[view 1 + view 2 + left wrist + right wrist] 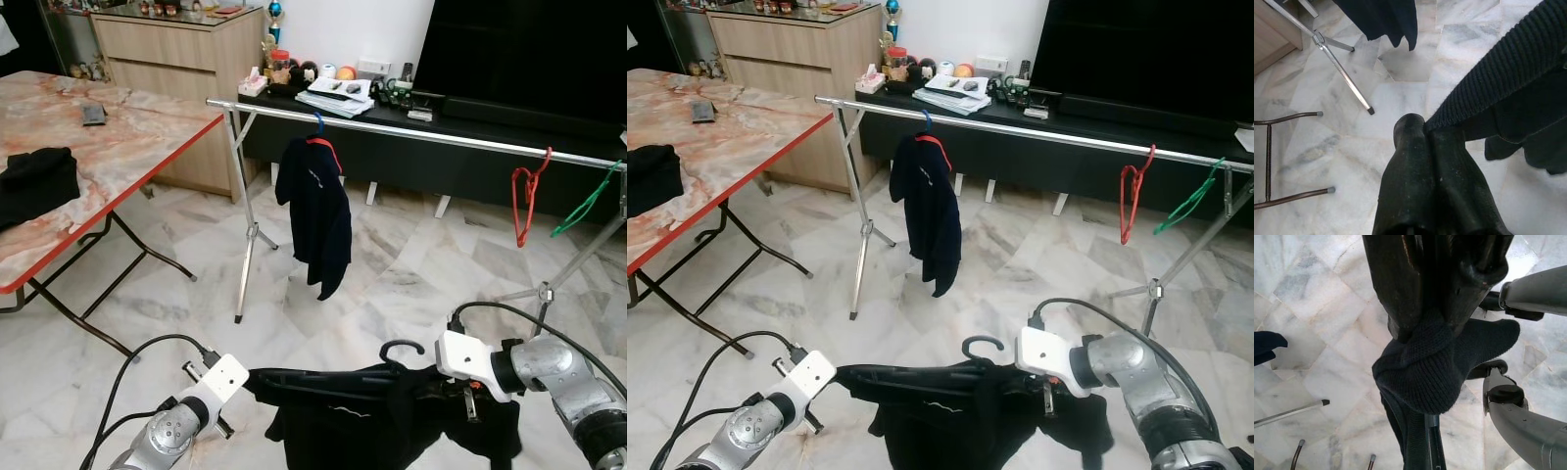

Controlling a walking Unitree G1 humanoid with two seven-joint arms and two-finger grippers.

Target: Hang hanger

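I had both jaws clenched on the black hanger (323,377) carrying a dark garment (392,426), left gripper (1422,134) and right gripper (1442,340) at its ends, low before the rail (421,132).

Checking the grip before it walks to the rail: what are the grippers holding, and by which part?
A black hanger carrying a dark knitted garment. The left gripper pinches its left shoulder end; the right gripper clamps the knit-covered right shoulder.
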